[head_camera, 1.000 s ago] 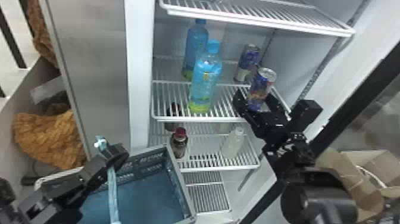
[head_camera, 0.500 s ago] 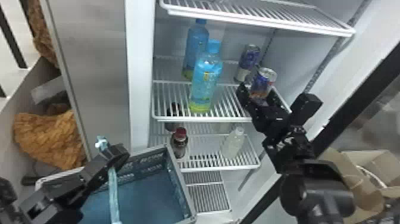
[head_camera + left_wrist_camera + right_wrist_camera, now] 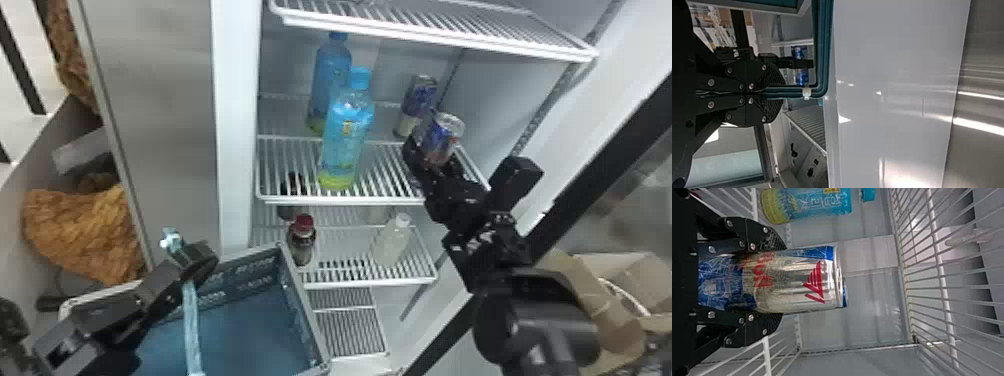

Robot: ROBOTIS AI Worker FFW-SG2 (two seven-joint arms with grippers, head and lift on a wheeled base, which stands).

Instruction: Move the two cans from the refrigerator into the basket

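In the head view, my right gripper (image 3: pixel 434 161) is at the middle refrigerator shelf, around the lower part of the front can (image 3: pixel 444 134). The second can (image 3: pixel 419 100) stands behind it. In the right wrist view, both fingers of the right gripper (image 3: pixel 778 282) press against the can (image 3: pixel 797 281), whose end sticks out past them. At lower left in the head view, my left gripper (image 3: pixel 194 261) is at the handle (image 3: pixel 191 320) of the blue-grey basket (image 3: pixel 300 305). The left wrist view has the left gripper (image 3: pixel 774 93) shut beside the teal handle (image 3: pixel 822 51).
Two blue bottles (image 3: pixel 347 135) stand left of the cans, the front one near the shelf's edge. The upper shelf (image 3: pixel 430 30) spans above. On the lower shelf (image 3: pixel 370 284) are a red-capped bottle (image 3: pixel 302 245) and a pale bottle (image 3: pixel 392 242). Cardboard boxes (image 3: pixel 615 300) lie at the right.
My right gripper has moved a little up and farther into the refrigerator, and it now covers more of the front can's lower part. The left arm and basket have stayed nearly still.
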